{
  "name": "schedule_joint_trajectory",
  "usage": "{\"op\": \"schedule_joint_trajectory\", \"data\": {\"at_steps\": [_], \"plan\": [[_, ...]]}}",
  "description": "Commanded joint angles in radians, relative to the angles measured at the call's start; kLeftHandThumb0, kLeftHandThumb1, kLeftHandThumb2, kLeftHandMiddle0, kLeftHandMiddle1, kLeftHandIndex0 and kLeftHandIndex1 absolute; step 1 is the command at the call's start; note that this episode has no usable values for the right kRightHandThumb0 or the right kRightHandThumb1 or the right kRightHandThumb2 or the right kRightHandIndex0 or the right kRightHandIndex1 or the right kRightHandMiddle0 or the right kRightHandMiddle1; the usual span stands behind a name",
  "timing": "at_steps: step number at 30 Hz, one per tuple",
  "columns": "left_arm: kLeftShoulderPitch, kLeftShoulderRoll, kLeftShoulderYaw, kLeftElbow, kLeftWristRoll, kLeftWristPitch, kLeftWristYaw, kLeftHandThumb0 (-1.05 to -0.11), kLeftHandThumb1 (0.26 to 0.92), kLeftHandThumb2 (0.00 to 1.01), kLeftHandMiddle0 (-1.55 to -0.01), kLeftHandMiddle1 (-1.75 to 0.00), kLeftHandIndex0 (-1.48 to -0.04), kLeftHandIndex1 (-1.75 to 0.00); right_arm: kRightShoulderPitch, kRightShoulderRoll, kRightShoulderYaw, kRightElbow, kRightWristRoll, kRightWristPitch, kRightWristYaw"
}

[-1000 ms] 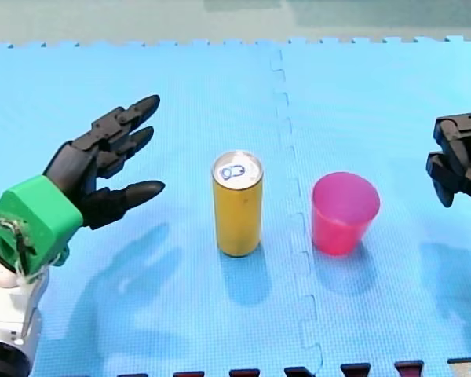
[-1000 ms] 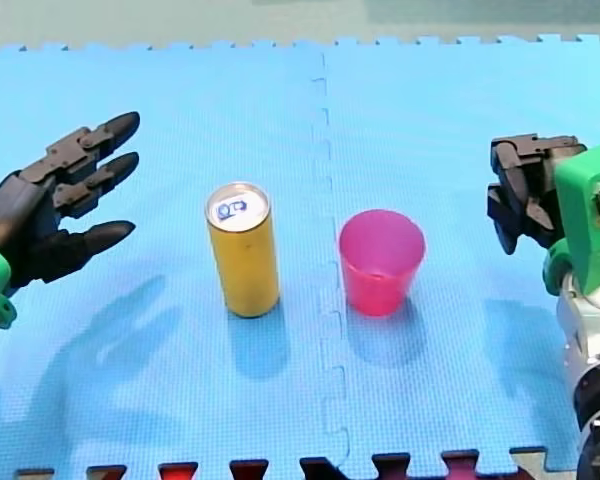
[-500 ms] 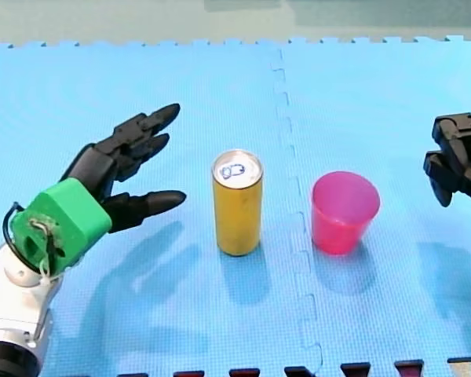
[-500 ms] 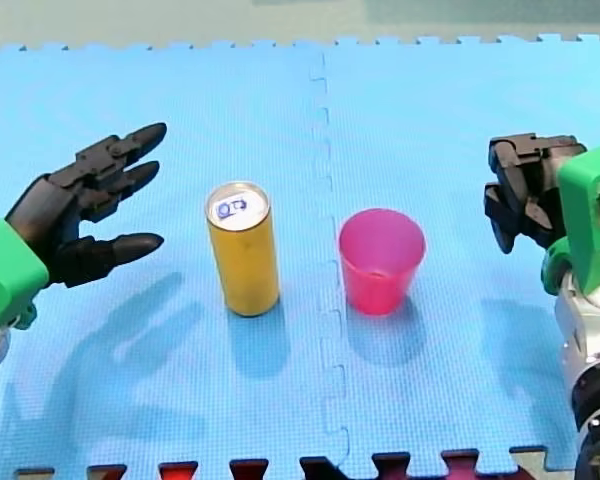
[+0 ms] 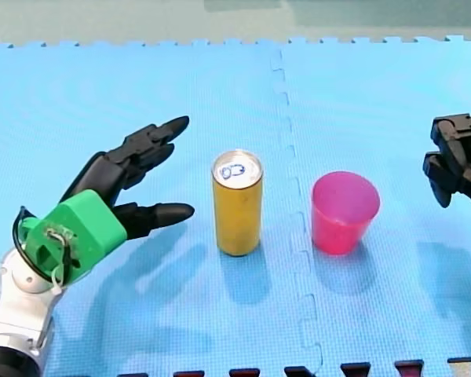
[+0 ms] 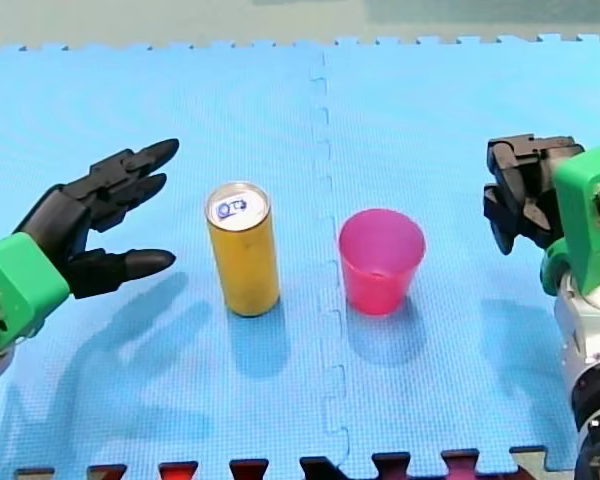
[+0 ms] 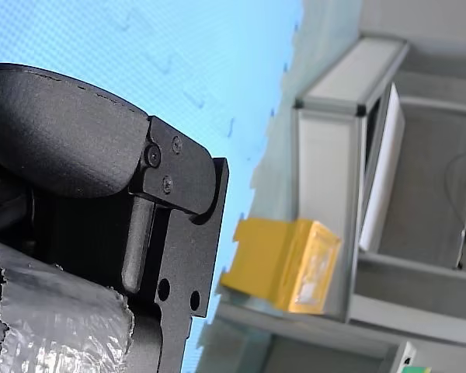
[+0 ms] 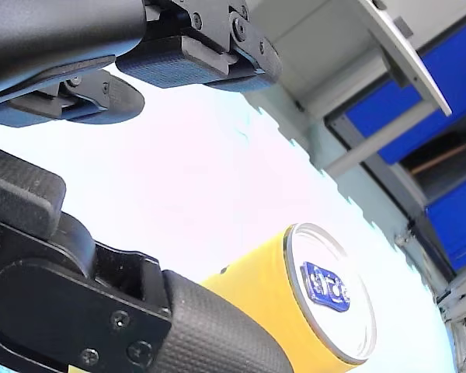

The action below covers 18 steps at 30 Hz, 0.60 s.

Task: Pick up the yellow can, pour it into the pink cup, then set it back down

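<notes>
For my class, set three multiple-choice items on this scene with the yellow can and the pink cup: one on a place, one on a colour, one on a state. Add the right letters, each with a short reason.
1. On which side of the yellow can does the pink cup stand?
A) the side of the robot's right hand
B) the side of its left hand
C) on top of the can

2. What colour is the foam mat?
A) green
B) blue
C) red

3. What is the state of the left hand?
A) shut on the can
B) open, holding nothing, beside the can
C) holding the cup

Answers:
1 A: the cup stands between the can and the shut right hand at the mat's right side.
2 B: the interlocking tiles under everything are blue.
3 B: bare mat shows between the left hand and the upright can.
</notes>
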Motion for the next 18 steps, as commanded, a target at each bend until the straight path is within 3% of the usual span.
{"op": "schedule_joint_trajectory", "data": {"at_steps": [1,18], "plan": [[0.006,0.000,-0.003,-0.011,-0.004,0.008,-0.002,-1.034,0.802,0.00,-0.41,0.00,-0.36,0.00,0.003,-0.004,0.000,-0.004,0.002,-0.006,-0.003],[0.030,-0.033,-0.026,-0.090,-0.005,0.097,-0.006,-1.048,0.816,0.00,-0.39,0.00,-0.37,0.00,0.002,-0.005,0.000,-0.002,0.000,-0.005,-0.008]]}}
